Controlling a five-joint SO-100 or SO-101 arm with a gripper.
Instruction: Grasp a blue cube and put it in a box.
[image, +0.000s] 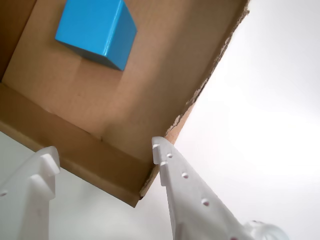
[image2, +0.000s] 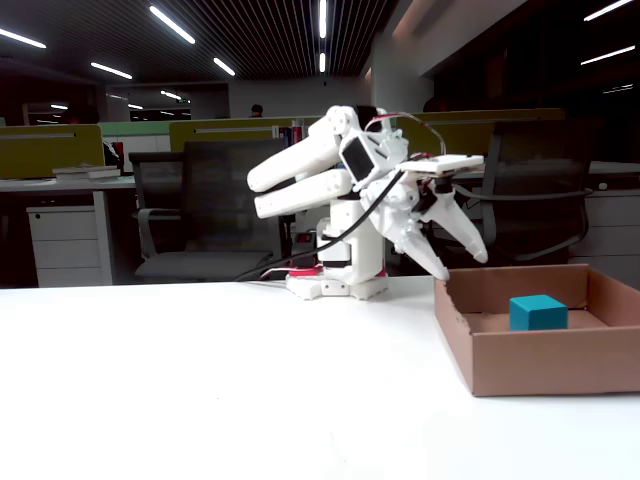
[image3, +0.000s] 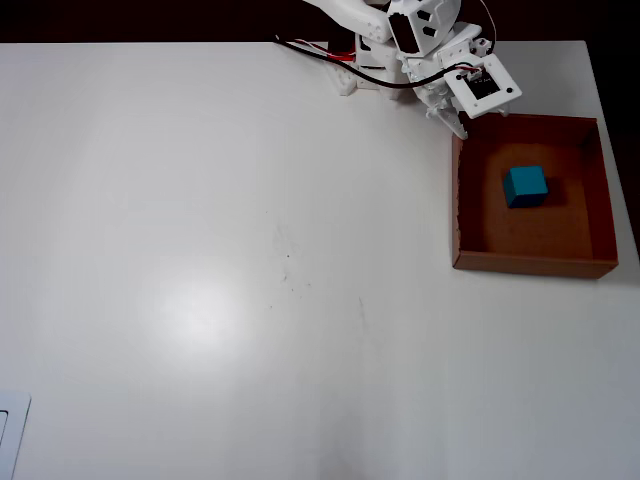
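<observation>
The small teal-blue cube (image3: 525, 186) rests on the floor of the shallow brown cardboard box (image3: 528, 264), which sits at about three o'clock on the white desk (image3: 230, 260) in the overhead view. The white two-finger claw (image: 102, 155) hangs empty with its fingers apart, above the box's torn corner at eleven o'clock from the cube.
</observation>
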